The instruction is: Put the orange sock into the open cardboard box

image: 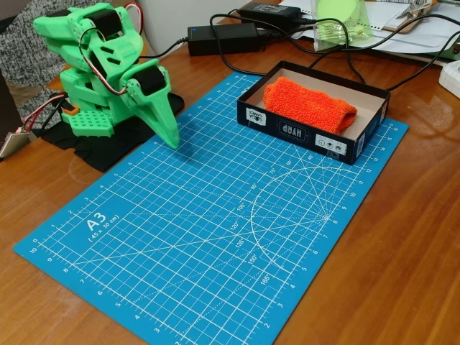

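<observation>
In the fixed view the orange sock (309, 106) lies inside the open cardboard box (287, 126), stretched along its length on the tan floor, with one end near the right wall and the other toward the left end of the box. The box sits on the far right part of a blue cutting mat (215, 244) marked A3, which lies on a brown wooden surface (410, 273). The green arm (100, 65) is folded at the left, its base on a dark patch at the mat's far left corner. Its end effector (169, 129) points down with the tip just above or touching the mat, well apart from the box; the fingers look pressed together and grip nothing. Black power bricks and cables (223, 36) lie behind the box
</observation>
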`<state>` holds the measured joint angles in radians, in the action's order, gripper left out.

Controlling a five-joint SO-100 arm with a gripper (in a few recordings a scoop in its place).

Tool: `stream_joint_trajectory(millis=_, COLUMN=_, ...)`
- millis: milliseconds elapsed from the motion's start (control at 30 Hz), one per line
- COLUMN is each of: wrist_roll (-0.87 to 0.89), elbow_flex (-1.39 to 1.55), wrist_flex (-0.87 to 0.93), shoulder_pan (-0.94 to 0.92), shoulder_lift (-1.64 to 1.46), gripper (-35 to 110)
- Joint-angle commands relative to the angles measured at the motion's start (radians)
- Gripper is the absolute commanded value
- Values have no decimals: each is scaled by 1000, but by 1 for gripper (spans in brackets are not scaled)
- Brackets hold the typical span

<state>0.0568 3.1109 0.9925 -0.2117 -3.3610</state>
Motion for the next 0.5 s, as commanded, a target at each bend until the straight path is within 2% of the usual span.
stream_joint_trajectory(millis=0, wrist_roll=2, elbow_flex=-2, wrist_flex=-9, shoulder_pan=-6, shoulder_lift=-14, gripper=0)
stream_joint_trajectory(millis=200, wrist_roll=-107, elbow_flex=-2, wrist_flex=-11, shoulder_pan=98, shoulder_lift=-14, gripper=0)
stream_joint_trajectory(millis=467, wrist_roll=-77, elbow_flex=-2, wrist_flex=-9, shoulder_pan=69, shoulder_lift=-14, gripper=0)
